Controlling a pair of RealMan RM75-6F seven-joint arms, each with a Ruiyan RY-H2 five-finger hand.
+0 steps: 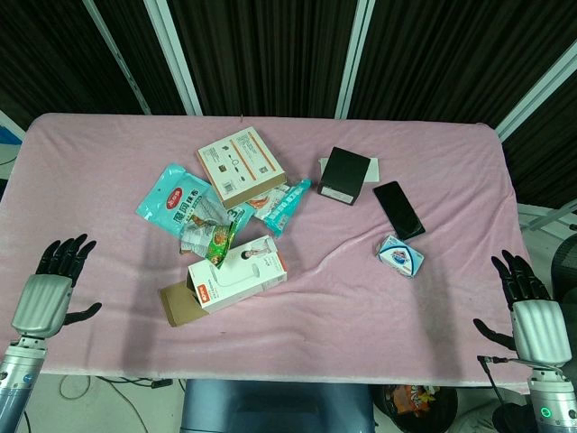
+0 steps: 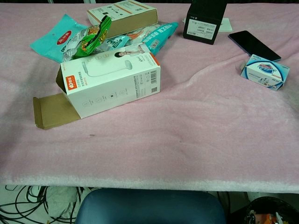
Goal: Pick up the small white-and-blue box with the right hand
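The small white-and-blue box [image 1: 401, 255] [image 2: 265, 71] lies flat on the pink cloth, right of centre, just below the black phone [image 1: 398, 209]. My right hand [image 1: 529, 307] hovers at the table's front right corner, fingers spread and empty, well to the right of and nearer than the box. My left hand [image 1: 50, 289] is at the front left edge, fingers spread, holding nothing. Neither hand shows in the chest view.
A white carton with an open flap [image 1: 236, 273] [image 2: 110, 79] lies at centre left. Behind it are snack packets [image 1: 185, 206], a teal packet [image 1: 282, 206] and an orange-and-white box [image 1: 241, 165]. A black box [image 1: 345, 175] [image 2: 205, 21] stands to the left of the phone [image 2: 253, 45].
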